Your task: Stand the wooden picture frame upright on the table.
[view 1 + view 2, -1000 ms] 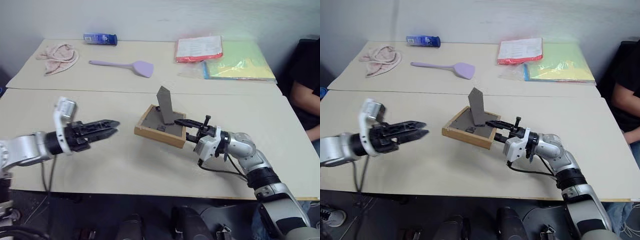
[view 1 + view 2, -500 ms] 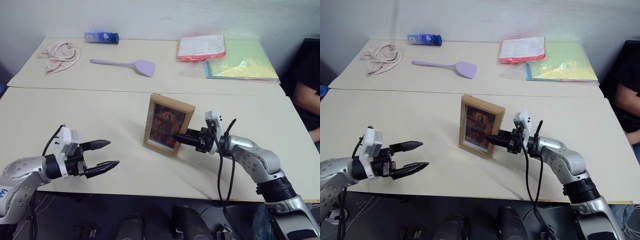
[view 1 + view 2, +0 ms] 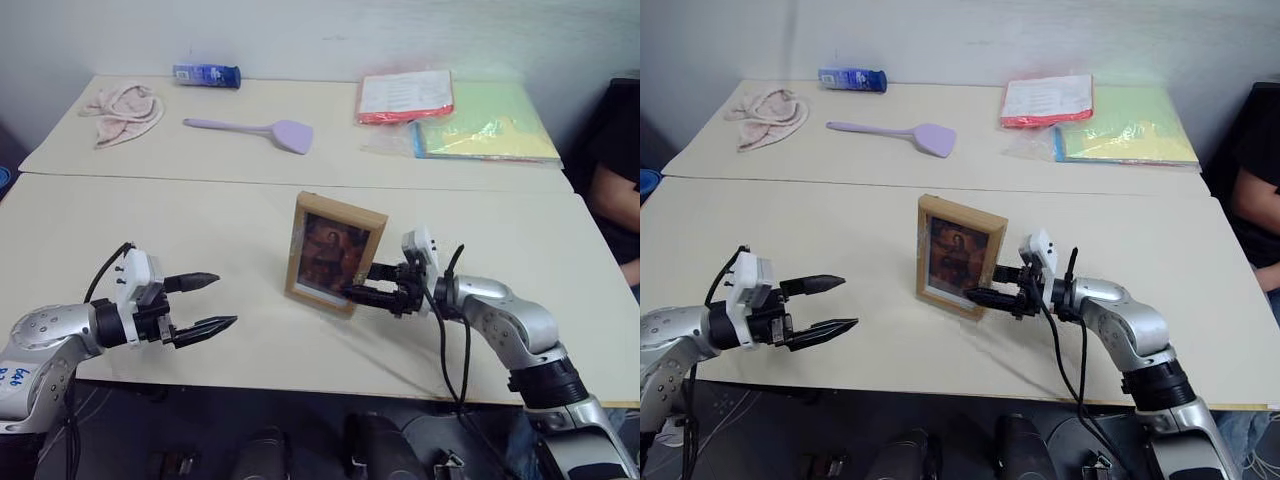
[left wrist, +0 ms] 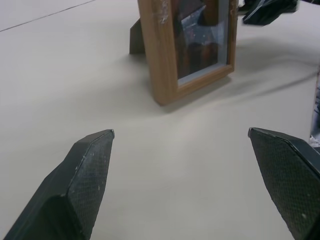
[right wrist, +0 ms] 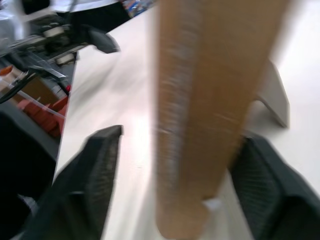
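The wooden picture frame (image 3: 333,252) stands upright on the table (image 3: 150,230), near its middle, with the dark portrait facing me. Its fold-out stand (image 4: 136,37) props it from behind. My right gripper (image 3: 365,282) is level at the frame's right edge and open. The frame's side edge (image 5: 210,100) sits between the two spread fingers (image 5: 97,170), with a gap showing on at least one side. My left gripper (image 3: 222,300) hovers open and empty low over the table, well to the left of the frame, pointing toward the frame (image 4: 187,45).
On the far table section lie a pink cloth (image 3: 125,105), a blue packet (image 3: 205,73), a purple spatula (image 3: 250,128), a red folder (image 3: 405,95) and a green folder (image 3: 490,120). A person (image 3: 615,190) sits at the right edge. A seam (image 3: 200,180) crosses the table.
The frame went from lying tilted face down to standing upright. My right gripper rolled and has now opened beside it. My left gripper sank lower and rolled.
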`<action>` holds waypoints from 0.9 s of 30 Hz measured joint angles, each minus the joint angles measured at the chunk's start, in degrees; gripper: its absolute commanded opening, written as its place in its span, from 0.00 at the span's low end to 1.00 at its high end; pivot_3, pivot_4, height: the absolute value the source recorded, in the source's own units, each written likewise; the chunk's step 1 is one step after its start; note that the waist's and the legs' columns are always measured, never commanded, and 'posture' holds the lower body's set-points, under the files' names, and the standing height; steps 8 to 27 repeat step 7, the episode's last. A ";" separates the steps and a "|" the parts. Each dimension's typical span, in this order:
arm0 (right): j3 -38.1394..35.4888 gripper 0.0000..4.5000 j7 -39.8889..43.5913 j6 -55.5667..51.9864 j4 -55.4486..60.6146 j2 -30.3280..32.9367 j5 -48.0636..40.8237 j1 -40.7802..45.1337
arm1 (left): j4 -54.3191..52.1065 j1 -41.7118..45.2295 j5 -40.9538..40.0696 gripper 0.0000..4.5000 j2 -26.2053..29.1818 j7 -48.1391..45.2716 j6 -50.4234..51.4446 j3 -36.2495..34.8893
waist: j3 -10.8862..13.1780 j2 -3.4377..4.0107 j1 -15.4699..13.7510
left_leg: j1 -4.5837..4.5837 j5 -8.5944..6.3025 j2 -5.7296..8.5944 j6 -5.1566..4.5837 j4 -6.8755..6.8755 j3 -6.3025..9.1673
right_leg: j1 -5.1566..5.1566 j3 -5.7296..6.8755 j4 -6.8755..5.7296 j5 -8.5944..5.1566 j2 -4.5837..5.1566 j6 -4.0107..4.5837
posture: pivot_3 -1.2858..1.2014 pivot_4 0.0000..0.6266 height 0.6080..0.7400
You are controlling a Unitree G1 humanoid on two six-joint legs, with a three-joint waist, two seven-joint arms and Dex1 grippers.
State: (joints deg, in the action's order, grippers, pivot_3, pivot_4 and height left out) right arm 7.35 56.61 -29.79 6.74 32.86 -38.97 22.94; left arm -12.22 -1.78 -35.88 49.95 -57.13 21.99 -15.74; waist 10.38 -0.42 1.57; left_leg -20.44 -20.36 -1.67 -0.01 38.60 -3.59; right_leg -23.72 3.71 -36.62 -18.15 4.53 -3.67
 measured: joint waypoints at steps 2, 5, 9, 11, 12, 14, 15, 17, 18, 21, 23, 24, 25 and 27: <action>-3.14 0.99 2.86 4.00 1.61 3.23 1.38 -3.84 | 1.23 -2.96 1.40 1.00 -0.05 -0.70 -2.36 -1.45 | 0.00 0.00 -0.14 | 0.00 -0.05 0.02 -0.08 -0.05 0.00 | 0.06 0.01 0.12 0.02 0.01 -0.03 | 0.52 0.24 1.00; -6.77 0.99 7.94 16.15 -0.78 7.77 7.46 -10.10 | 3.76 -6.80 5.21 1.00 -0.67 -1.37 -7.81 -3.20 | 0.00 -0.01 -0.18 | 0.02 -0.10 0.04 -0.15 -0.04 -0.04 | 0.15 0.02 0.44 0.04 0.02 -0.07 | 0.52 0.24 1.00; -9.42 0.99 12.02 28.62 -6.86 9.52 12.28 -13.81 | 5.57 -9.12 7.96 1.00 -1.07 -1.87 -12.22 -4.45 | 0.00 -0.02 -0.14 | 0.06 -0.10 0.04 -0.17 -0.05 -0.08 | 0.22 0.02 0.54 0.08 0.00 -0.15 | 0.52 0.24 1.00; -9.42 0.99 12.02 28.62 -6.86 9.52 12.28 -13.81 | 5.57 -9.12 7.96 1.00 -1.07 -1.87 -12.22 -4.45 | 0.00 -0.02 -0.14 | 0.06 -0.10 0.04 -0.17 -0.05 -0.08 | 0.22 0.02 0.54 0.08 0.00 -0.15 | 0.52 0.24 1.00; -9.42 0.99 12.02 28.62 -6.86 9.52 12.28 -13.81 | 5.57 -9.12 7.96 1.00 -1.07 -1.87 -12.22 -4.45 | 0.00 -0.02 -0.14 | 0.06 -0.10 0.04 -0.17 -0.05 -0.08 | 0.22 0.02 0.54 0.08 0.00 -0.15 | 0.52 0.24 1.00; -9.42 0.99 12.02 28.62 -6.86 9.52 12.28 -13.81 | 5.57 -9.12 7.96 1.00 -1.07 -1.87 -12.22 -4.45 | 0.00 -0.02 -0.14 | 0.06 -0.10 0.04 -0.17 -0.05 -0.08 | 0.22 0.02 0.54 0.08 0.00 -0.15 | 0.52 0.24 1.00; -9.42 0.99 12.02 28.62 -6.86 9.52 12.28 -13.81 | 5.57 -9.12 7.96 1.00 -1.07 -1.87 -12.22 -4.45 | 0.00 -0.02 -0.14 | 0.06 -0.10 0.04 -0.17 -0.05 -0.08 | 0.22 0.02 0.54 0.08 0.00 -0.15 | 0.52 0.24 1.00; -9.42 0.99 12.02 28.62 -6.86 9.52 12.28 -13.81 | 5.57 -9.12 7.96 1.00 -1.07 -1.87 -12.22 -4.45 | 0.00 -0.02 -0.14 | 0.06 -0.10 0.04 -0.17 -0.05 -0.08 | 0.22 0.02 0.54 0.08 0.00 -0.15 | 0.52 0.24 1.00; -9.42 0.99 12.02 28.62 -6.86 9.52 12.28 -13.81 | 5.57 -9.12 7.96 1.00 -1.07 -1.87 -12.22 -4.45 | 0.00 -0.02 -0.14 | 0.06 -0.10 0.04 -0.17 -0.05 -0.08 | 0.22 0.02 0.54 0.08 0.00 -0.15 | 0.52 0.24 1.00; -9.42 0.99 12.02 28.62 -6.86 9.52 12.28 -13.81 | 5.57 -9.12 7.96 1.00 -1.07 -1.87 -12.22 -4.45 | 0.00 -0.02 -0.14 | 0.06 -0.10 0.04 -0.17 -0.05 -0.08 | 0.22 0.02 0.54 0.08 0.00 -0.15 | 0.52 0.24 1.00; -9.42 0.99 12.02 28.62 -6.86 9.52 12.28 -13.81 | 5.57 -9.12 7.96 1.00 -1.07 -1.87 -12.22 -4.45 | 0.00 -0.02 -0.14 | 0.06 -0.10 0.04 -0.17 -0.05 -0.08 | 0.22 0.02 0.54 0.08 0.00 -0.15 | 0.52 0.24 1.00; -9.42 0.99 12.02 28.62 -6.86 9.52 12.28 -13.81 | 5.57 -9.12 7.96 1.00 -1.07 -1.87 -12.22 -4.45 | 0.00 -0.02 -0.14 | 0.06 -0.10 0.04 -0.17 -0.05 -0.08 | 0.22 0.02 0.54 0.08 0.00 -0.15 | 0.52 0.24 1.00; -9.42 0.99 12.02 28.62 -6.86 9.52 12.28 -13.81 | 5.57 -9.12 7.96 1.00 -1.07 -1.87 -12.22 -4.45 | 0.00 -0.02 -0.14 | 0.06 -0.10 0.04 -0.17 -0.05 -0.08 | 0.22 0.02 0.54 0.08 0.00 -0.15 | 0.52 0.24 1.00; -9.42 0.99 12.02 28.62 -6.86 9.52 12.28 -13.81 | 5.57 -9.12 7.96 1.00 -1.07 -1.87 -12.22 -4.45 | 0.00 -0.02 -0.14 | 0.06 -0.10 0.04 -0.17 -0.05 -0.08 | 0.22 0.02 0.54 0.08 0.00 -0.15 | 0.52 0.24 1.00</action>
